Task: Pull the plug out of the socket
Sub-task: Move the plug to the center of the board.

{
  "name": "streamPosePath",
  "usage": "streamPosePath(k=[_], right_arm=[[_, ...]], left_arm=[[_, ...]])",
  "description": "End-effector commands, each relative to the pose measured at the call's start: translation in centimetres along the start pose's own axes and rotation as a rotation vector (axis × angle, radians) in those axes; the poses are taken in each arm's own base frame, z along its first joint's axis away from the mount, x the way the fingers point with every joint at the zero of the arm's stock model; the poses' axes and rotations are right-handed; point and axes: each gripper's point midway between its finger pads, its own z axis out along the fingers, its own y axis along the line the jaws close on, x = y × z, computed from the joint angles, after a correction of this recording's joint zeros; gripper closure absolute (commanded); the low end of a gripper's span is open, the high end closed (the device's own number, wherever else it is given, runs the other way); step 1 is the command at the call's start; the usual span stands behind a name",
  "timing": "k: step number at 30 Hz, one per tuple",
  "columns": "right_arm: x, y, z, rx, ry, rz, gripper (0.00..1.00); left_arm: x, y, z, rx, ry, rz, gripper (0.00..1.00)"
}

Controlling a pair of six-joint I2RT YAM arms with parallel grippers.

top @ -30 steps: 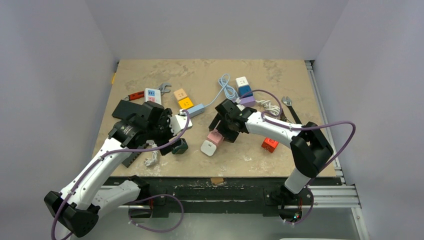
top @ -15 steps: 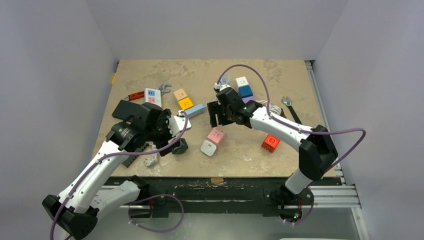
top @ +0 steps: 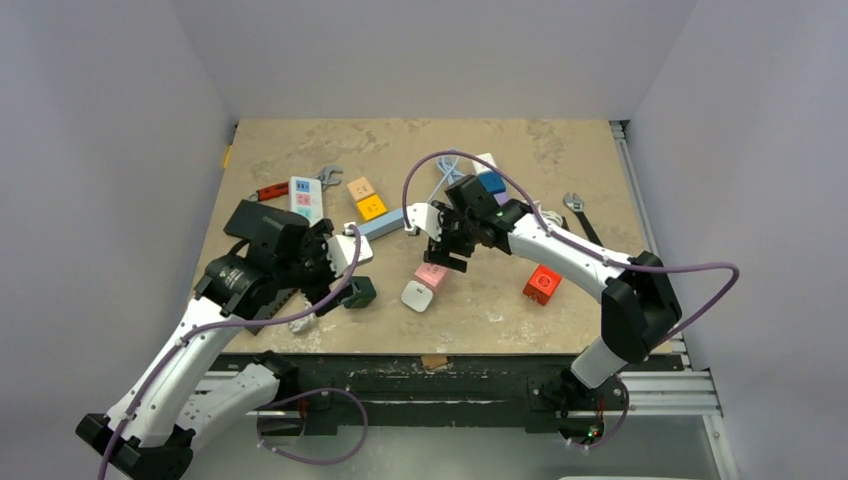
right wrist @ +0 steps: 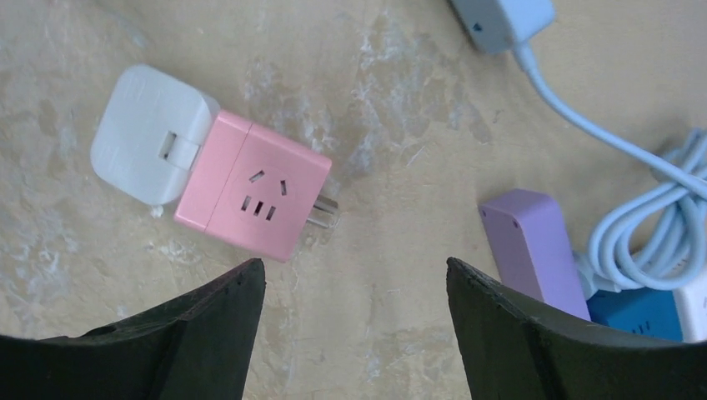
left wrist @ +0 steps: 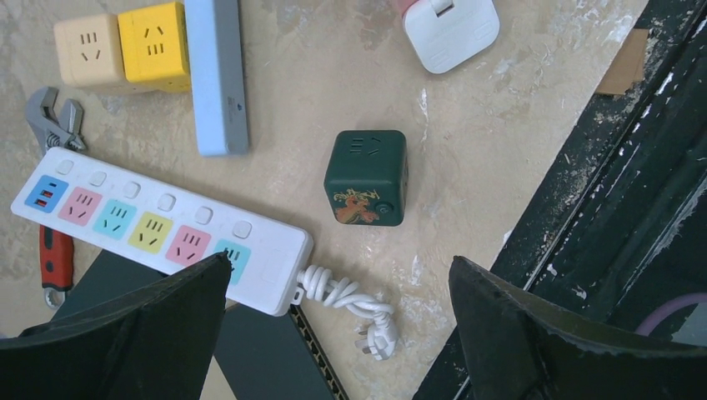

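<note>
Left gripper (left wrist: 338,333) gapes empty above green cube (left wrist: 367,177), probably spare to brace; beside it the white plug (right wrist: 150,137) lies against pink socket (right wrist: 254,196), mid-table, right gripper (right wrist: 354,333) above, splayed wide, holding nothing, seemingly lining up a grasp.
</note>
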Motion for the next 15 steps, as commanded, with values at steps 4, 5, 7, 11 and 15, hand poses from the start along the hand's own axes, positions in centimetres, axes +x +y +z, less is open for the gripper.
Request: streamPosePath(k=[4, 5, 7, 11, 15], right_arm=[[2.4, 2.7, 0.9, -0.122, 0.005, -0.190, 0.24], [2.6, 2.7, 0.9, -0.119, 0.001, -0.199, 0.24], [2.5, 2.9, 1.1, -0.123, -0.014, -0.226, 0.25], [1.9, 3.2, 1.8, -0.115, -0.032, -0.313, 0.25], [0.5, 2.8, 2.9, -0.075, -0.092, -0.369, 0.26]], left_arm=[[-2.0, 0.1, -2.0, 0.005, -0.084, -0.012, 0.00], [-2.1, 0.2, -2.1, 0.002, -0.084, -0.011, 0.00], [-2.3, 0.4, -2.4, -0.003, -0.086, -0.008, 0.00], [-2.5, 0.6, -2.7, -0.010, -0.089, -0.008, 0.00], [-2.7, 0.8, -2.8, -0.017, -0.092, -0.010, 0.00]])
